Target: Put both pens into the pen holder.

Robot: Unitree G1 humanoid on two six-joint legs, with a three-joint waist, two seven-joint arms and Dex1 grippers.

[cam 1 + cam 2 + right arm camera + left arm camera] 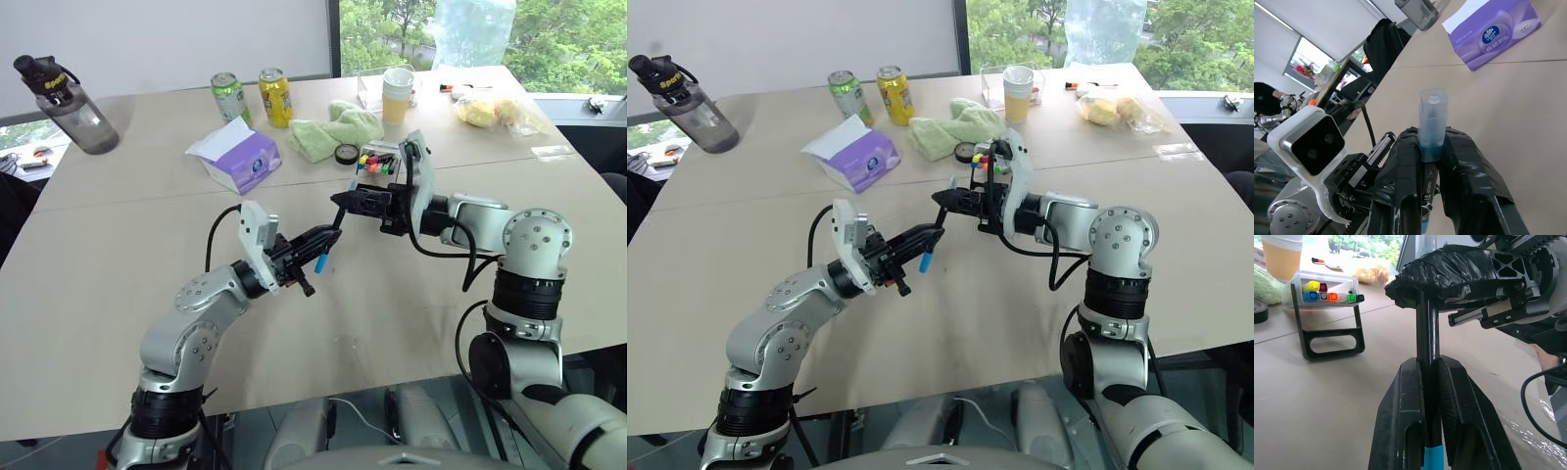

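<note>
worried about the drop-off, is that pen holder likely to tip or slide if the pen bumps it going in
Probably yes. The pen holder is a thin black open frame with a clear tray of markers up top, so it looks light and top-heavy. It stands on smooth table, so a sideways bump could slide it. The blue-tipped pen, gripped by both grippers, looks rigid and won't cushion contact.

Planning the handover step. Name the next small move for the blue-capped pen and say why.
Probably open the left gripper. The blue-capped pen is clamped at both ends: the left gripper holds its lower barrel and the right gripper has shut on its upper end. Releasing it lets the right arm carry the pen to the pen holder behind it.
</note>
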